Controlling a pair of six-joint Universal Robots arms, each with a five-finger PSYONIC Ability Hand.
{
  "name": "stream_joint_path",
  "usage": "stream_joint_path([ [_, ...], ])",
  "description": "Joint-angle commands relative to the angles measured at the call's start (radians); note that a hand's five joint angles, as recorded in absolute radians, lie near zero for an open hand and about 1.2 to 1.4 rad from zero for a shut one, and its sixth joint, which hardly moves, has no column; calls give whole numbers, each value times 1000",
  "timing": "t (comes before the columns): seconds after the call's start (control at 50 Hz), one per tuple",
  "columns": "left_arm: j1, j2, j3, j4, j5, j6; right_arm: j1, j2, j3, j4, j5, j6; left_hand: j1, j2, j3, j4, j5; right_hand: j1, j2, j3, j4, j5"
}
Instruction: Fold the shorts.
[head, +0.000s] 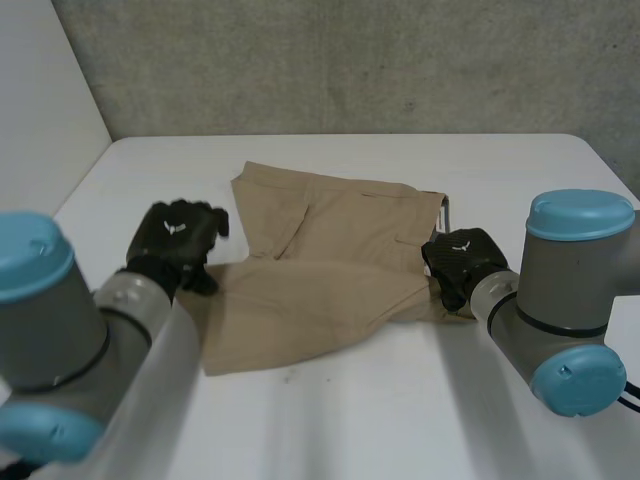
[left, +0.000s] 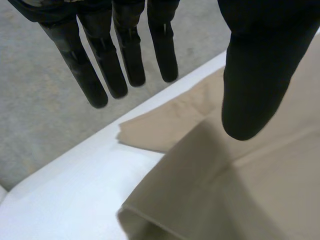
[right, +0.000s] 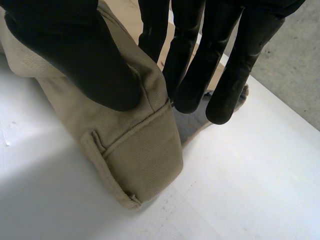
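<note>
Shorts (head: 330, 270) seen on table (head: 400, 410), one layer already doubled over. Waistband end pinched between right hand (right: 75, 50) thumb and fingers. Left hand (left: 260, 65) spread, empty, above leg edge. Remaining folds judged outstanding.

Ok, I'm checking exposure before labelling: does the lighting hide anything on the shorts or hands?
Head view: even light, no glare, shorts plain against the table. Left wrist view: the open left hand is flat black. Right wrist view: the right hand pinching the waistband equally dark, weave well lit.
</note>
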Motion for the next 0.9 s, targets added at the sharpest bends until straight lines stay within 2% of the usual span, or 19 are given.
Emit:
stream_joint_path([
  [0.02, -65, 58, -168, -4, 3, 3, 0, 3, 0, -6, 0, -2, 146, 164, 165, 160, 161, 418, 211, 199, 204, 219],
  [0.22, -92, -99, -175, 0, -7, 109, 0, 12, 0, -8, 0, -2, 148, 167, 168, 163, 164, 418, 211, 199, 204, 219],
  [0.44, -66, -160, -135, 60, -19, 116, 0, 18, 2, -8, 0, -4, 134, 152, 153, 148, 150, 418, 211, 199, 204, 219],
  [0.68, -42, -214, -93, 62, -19, 118, 2, 27, 5, -9, 0, -14, 216, 235, 235, 230, 232, 418, 211, 199, 204, 219],
  [0.78, -41, -223, -81, 62, -17, 118, 3, 27, 5, -9, 0, -14, 412, 431, 432, 427, 428, 418, 211, 199, 204, 219],
  [0.8, -41, -223, -80, 62, -17, 118, 3, 27, 5, -9, 0, -14, 480, 498, 499, 494, 495, 418, 211, 199, 204, 219],
  [0.84, -39, -222, -75, 63, -17, 118, 3, 27, 5, -9, 1, -14, 755, 774, 775, 769, 771, 418, 211, 199, 204, 219],
  [0.9, -36, -217, -73, 60, -19, 118, 3, 26, 5, -9, 1, -16, 791, 810, 811, 805, 807, 418, 211, 199, 204, 219],
])
